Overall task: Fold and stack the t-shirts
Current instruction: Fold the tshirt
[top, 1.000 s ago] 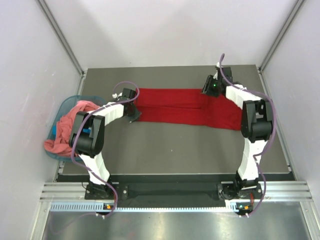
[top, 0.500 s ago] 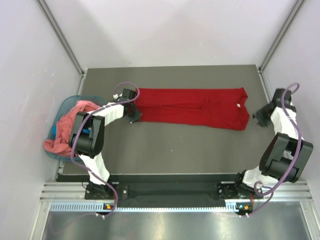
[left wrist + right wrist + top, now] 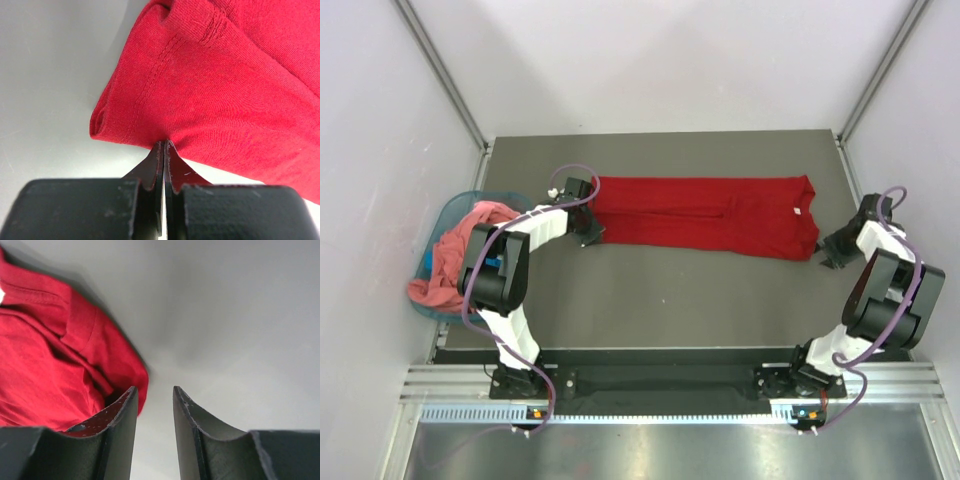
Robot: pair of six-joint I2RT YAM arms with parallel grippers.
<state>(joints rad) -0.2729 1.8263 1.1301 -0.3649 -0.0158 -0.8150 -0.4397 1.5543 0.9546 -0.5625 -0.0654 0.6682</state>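
Seen from above, a deep red t-shirt (image 3: 700,215), already folded lengthwise into a long band, lies flat across the far half of the grey table (image 3: 670,290). Its hem end is at the left and its collar end, with a small white neck label (image 3: 797,211), is at the right. The left gripper (image 3: 588,228) sits at the near corner of the hem end. Its wrist camera shows the jaws pressed fully together, with the stitched edge of the cloth apparently pinched at their tips. The right gripper (image 3: 832,252) is low over the table, just beside the near corner of the collar end. Its jaws stand partly open with the tip of the folded red corner showing just inside one finger, and bare table across the rest of the gap. A salmon-pink t-shirt (image 3: 455,255) is heaped in a teal basket (image 3: 448,212) off the table's left edge. The step in hand looks like taking hold of the second corner. To do it well, the right gripper should probably slide sideways until every layer of that corner sits between both fingers, then close. After that, both arms would need to lift evenly so the band does not twist.
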